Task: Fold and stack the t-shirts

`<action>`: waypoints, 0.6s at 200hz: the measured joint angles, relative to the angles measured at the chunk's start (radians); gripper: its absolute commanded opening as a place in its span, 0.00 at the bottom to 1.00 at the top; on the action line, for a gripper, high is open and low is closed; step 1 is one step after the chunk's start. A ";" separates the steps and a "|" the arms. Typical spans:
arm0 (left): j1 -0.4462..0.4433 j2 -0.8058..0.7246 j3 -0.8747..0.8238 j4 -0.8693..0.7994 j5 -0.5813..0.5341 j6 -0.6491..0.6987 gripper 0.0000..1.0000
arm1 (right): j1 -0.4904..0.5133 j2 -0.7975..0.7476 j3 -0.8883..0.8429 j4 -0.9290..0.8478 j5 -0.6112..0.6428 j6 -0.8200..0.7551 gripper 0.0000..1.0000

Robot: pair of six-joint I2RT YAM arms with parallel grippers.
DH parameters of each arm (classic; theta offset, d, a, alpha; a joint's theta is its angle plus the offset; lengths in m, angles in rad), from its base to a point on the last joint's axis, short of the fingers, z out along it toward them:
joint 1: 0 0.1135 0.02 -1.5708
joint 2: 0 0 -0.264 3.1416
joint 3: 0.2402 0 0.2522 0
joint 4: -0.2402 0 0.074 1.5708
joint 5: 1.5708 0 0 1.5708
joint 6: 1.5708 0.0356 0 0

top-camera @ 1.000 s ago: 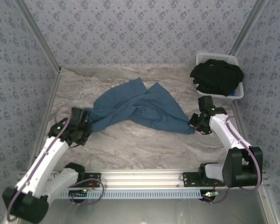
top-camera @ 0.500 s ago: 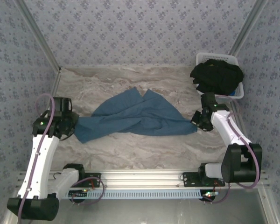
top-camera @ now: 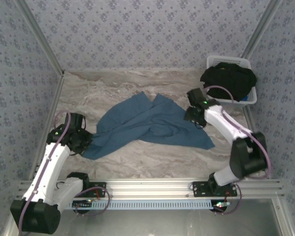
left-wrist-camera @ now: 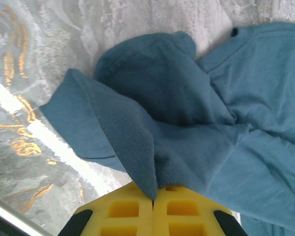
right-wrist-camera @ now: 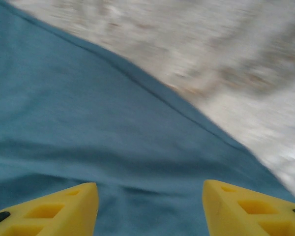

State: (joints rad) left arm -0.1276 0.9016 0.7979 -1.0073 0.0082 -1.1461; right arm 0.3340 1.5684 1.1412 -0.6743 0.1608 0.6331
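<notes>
Teal t-shirt (top-camera: 152,123) lying crumpled mid-desk (top-camera: 137,157)
Left tool (left-wrist-camera: 153,199) is pinched tight on its left edge, right tool (right-wrist-camera: 150,194) hangs partly open over the right side. Black t-shirts (top-camera: 228,81) sit in the white basket (top-camera: 226,60).

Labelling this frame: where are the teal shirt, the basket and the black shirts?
teal shirt (top-camera: 152,124), top view, mid cloth
basket (top-camera: 221,61), top view, far rim
black shirts (top-camera: 228,81), top view, pile's middle
</notes>
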 measured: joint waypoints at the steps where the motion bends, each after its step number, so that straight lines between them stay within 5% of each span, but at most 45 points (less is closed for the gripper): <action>1: 0.000 0.003 0.000 0.003 0.002 0.001 0.00 | 0.004 0.013 0.010 0.006 -0.003 -0.002 0.59; 48: -0.010 0.082 0.026 0.058 0.025 0.022 0.00 | 0.071 0.418 0.375 0.123 -0.080 -0.050 0.59; 120: -0.011 0.128 0.062 0.107 0.053 0.032 0.00 | 0.081 0.726 0.704 0.117 -0.035 -0.120 0.58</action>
State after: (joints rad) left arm -0.1387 1.0298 0.8600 -0.9001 0.0612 -1.1141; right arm 0.4152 2.2940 1.8454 -0.5575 0.1261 0.5133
